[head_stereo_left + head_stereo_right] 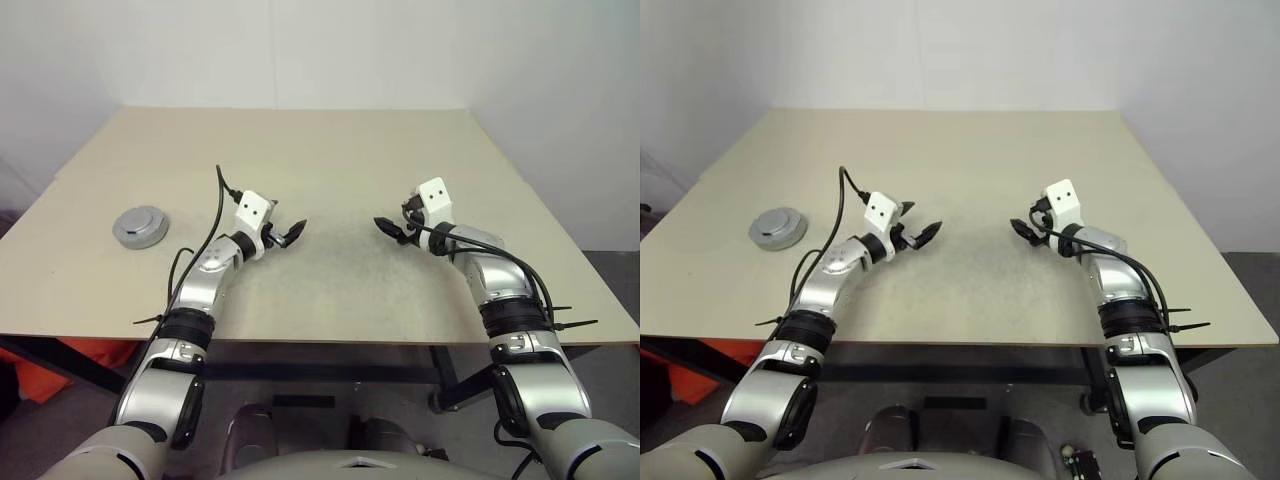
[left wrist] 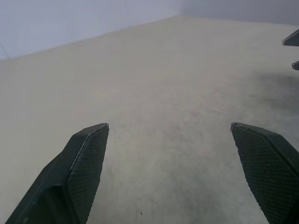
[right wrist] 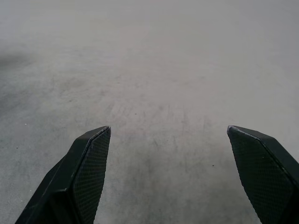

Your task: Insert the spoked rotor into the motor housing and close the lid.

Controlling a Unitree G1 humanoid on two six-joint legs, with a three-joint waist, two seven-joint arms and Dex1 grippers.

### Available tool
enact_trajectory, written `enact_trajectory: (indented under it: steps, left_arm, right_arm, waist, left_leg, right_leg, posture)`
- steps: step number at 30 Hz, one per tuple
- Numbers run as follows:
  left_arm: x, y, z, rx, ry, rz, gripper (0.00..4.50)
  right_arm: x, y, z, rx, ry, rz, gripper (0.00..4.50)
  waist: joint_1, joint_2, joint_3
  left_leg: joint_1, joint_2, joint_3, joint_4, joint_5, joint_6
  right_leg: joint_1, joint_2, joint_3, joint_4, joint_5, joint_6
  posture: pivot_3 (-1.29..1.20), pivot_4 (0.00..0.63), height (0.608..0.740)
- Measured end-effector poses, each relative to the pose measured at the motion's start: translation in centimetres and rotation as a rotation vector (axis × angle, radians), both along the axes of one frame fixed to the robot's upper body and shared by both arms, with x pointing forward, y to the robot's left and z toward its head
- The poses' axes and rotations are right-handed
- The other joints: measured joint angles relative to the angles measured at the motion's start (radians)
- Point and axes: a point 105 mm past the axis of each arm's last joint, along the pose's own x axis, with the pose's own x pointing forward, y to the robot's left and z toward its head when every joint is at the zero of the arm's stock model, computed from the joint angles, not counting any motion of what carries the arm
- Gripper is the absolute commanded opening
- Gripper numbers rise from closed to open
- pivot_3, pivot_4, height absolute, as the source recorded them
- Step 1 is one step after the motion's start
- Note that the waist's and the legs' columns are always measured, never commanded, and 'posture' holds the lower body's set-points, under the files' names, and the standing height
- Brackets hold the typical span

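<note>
Resting on the left part of the beige counter (image 1: 330,150), well apart from both arms, was one round silver-grey metal unit: the motor housing (image 1: 140,227), topped by a flat grey disc with a raised centre, read as the lid (image 1: 141,217); whether the lid sat fully seated could not be told, and the contents of the housing were hidden beneath it, so the place of the spoked rotor could not be told. Item two: the left gripper (image 1: 287,237), held above the middle of the counter with its two black fingers (image 2: 84,158) spread wide and nothing between them, pointed toward the right gripper. Item three: the right gripper (image 1: 390,228), likewise above the counter and facing the left one across a bare gap, its textured black fingers (image 3: 86,161) spread wide and holding nothing. The tips of the right gripper showed at the edge of the left wrist view. A black cable (image 1: 213,225) looped from the left wrist down along that forearm. Behind the counter stood a plain white wall (image 1: 300,50).
</note>
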Motion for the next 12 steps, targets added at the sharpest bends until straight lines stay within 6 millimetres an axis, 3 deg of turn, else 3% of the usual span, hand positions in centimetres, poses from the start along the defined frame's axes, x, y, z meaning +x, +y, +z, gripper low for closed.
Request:
enact_trajectory:
  steps: [12]
  left_arm:
    - [0.13,-0.40,0.18,-0.006,-0.005,-0.009,4.39]
  right_arm:
    - [-0.14,-0.20,-0.19,-0.004,0.003,-0.004,4.10]
  waist:
    - [0.000,0.000,0.000]
  left_leg:
    - [0.000,0.000,0.000,0.000,0.000,0.000]
  right_leg:
    - [0.000,0.000,0.000,0.000,0.000,0.000]
  posture:
    - [0.00,0.000,0.740]
